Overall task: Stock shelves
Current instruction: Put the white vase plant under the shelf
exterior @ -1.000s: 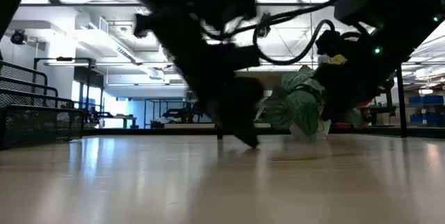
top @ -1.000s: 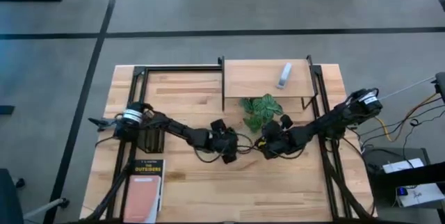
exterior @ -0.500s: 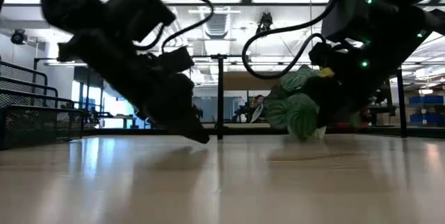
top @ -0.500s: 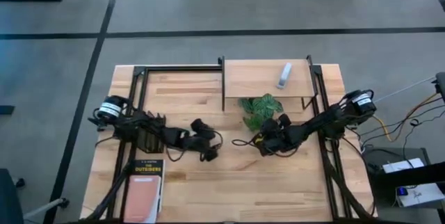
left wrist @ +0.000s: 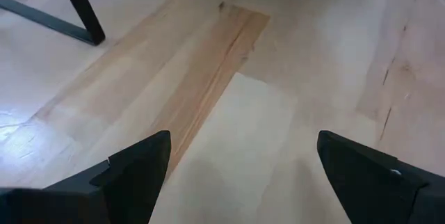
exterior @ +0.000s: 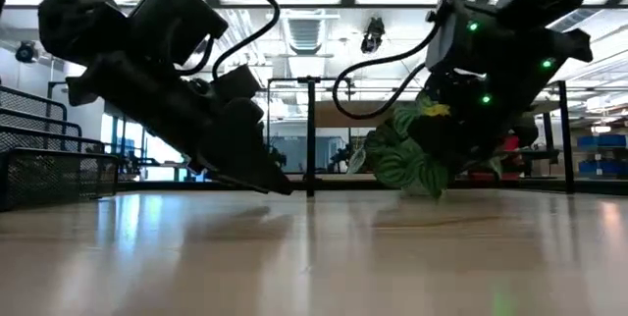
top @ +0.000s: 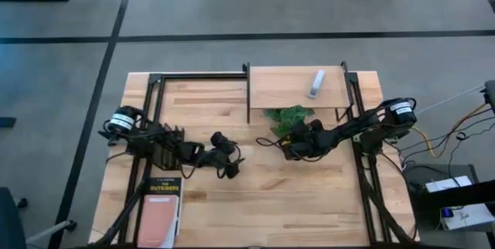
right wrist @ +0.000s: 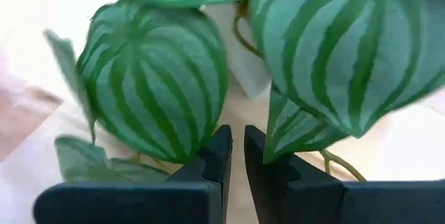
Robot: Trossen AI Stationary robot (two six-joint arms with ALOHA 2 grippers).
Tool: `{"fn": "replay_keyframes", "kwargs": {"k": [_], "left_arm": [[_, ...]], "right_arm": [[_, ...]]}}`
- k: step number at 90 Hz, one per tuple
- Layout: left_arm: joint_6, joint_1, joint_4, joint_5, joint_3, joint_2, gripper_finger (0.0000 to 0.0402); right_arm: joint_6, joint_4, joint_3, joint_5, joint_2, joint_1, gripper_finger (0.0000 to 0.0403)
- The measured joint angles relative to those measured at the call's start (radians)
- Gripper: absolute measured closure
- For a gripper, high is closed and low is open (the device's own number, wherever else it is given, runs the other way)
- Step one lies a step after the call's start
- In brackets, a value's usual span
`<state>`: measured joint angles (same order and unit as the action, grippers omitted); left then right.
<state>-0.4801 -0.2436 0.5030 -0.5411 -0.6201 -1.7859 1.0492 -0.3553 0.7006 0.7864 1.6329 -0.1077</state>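
While "THE OUTSIDERS" book (top: 160,207) lies flat, right gripper (right wrist: 236,156) touches plant (right wrist: 163,92).

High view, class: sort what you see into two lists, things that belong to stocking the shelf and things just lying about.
Job in hand:
riser shelf
potted plant, beside the right gripper
grey object on the shelf

Lying about:
book
black wire rack
left gripper, open, empty

I've got the butcher-block table (top: 309,202) under both arms. Riser shelf (top: 282,86) stands at the far edge, right of centre, w/ a small grey-white object (top: 316,83) lying on its board. Book (top: 159,209) lies flat at the near left corner. Black wire rack (top: 164,152) sits just beyond it, by the left edge.
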Motion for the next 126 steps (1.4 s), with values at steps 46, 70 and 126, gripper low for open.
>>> {"fn": "replay_keyframes", "kwargs": {"k": [46, 70, 126], "left_arm": [[0.004, 0.000, -0.002, 0.000, 0.000, 0.000, 0.0054], [0.005, 0.001, -0.002, 0.000, 0.000, 0.001, 0.0054], [0.026, 0.001, -0.005, 0.001, 0.000, 0.002, 0.0054]], "right_arm": [[-0.014, -0.003, 0.000, -0.009, -0.007, 0.030, 0.0375], [-0.045, -0.008, 0.000, -0.029, -0.048, 0.029, 0.0379], [-0.065, -0.223, 0.000, -0.130, -0.240, 0.025, 0.0380]]}}
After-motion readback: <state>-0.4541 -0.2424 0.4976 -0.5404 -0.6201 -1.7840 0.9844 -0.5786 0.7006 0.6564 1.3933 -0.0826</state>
